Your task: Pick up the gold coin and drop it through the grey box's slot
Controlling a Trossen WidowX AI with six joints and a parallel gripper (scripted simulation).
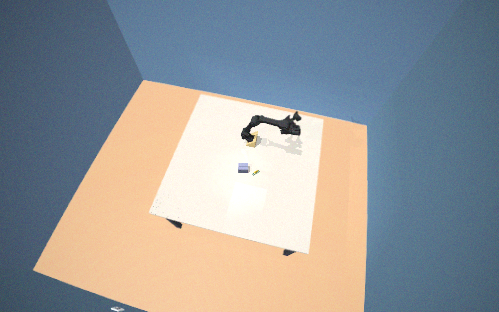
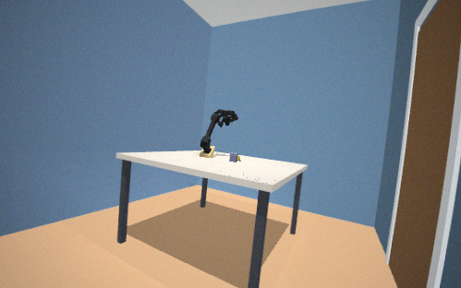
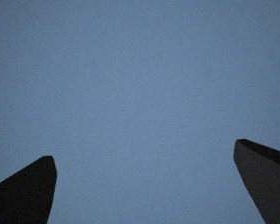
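The gold coin (image 1: 256, 172) (image 2: 239, 158) stands small in its dark-green holder, close beside the grey box; the holder is too small to make out well. The grey box (image 1: 243, 168) (image 2: 234, 157) looks bluish and sits on the table. The slot in its lid is too small to make out clearly. My gripper (image 3: 146, 158) is open and empty, its two dark fingertips wide apart with only blue wall between them. In the top and exterior views it is raised high above the table, well away from coin and box.
The white table (image 1: 197, 190) (image 2: 182, 163) bears the black arm (image 1: 272, 121) (image 2: 210, 131) on a yellowish base (image 1: 252, 142) (image 2: 207, 152). The arm casts a shadow on the table top. Blue walls surround the table, and a brown door (image 2: 431, 138) stands at the right.
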